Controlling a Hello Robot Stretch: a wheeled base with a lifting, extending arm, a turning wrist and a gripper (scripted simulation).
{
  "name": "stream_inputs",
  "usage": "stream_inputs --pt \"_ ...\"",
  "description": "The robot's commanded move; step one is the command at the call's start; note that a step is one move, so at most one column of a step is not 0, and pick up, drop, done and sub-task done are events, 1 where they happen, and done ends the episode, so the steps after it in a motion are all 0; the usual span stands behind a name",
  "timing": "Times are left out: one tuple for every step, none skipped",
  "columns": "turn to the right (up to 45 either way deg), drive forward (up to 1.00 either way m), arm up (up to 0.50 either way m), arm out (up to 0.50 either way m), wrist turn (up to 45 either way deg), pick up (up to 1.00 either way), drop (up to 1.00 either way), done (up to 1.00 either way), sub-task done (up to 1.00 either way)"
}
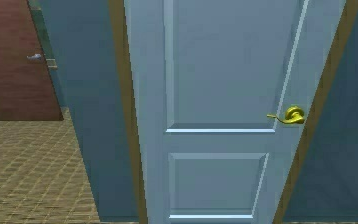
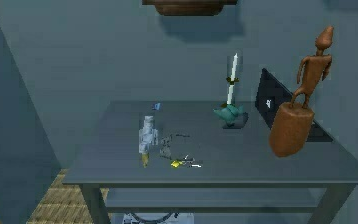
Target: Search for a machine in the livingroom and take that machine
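Directly ahead stands a blue door [image 1: 227,110] with a brass handle [image 1: 292,117].

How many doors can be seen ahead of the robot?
2. A pale blue panelled door with a brass handle stands mid-picture in the forward view; a red-brown door is at its upper left. Others may be hidden.

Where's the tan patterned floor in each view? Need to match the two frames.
Forward view: the floor covers the lower left, left of the pale door.
Arm side view: the floor is a small patch at the bottom left, below the left end of the table.
Shared landmark: the blue wall beside the door, likely the same blue wall behind the table.
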Motion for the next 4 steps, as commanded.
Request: stream_inputs --pt "0.0 0.00 0.26 0.00 0.0 0.00 0.00 0.00 0.00" --pt "0.0 0.00 0.00 0.42 0.0 0.00 0.00 0.00 0.00" --pt "0.0 0.00 0.00 0.00 45.0 0.00 0.00 0.00 0.00" --pt "0.0 0.00 0.00 0.00 45.0 0.00 0.00 0.00 0.00"
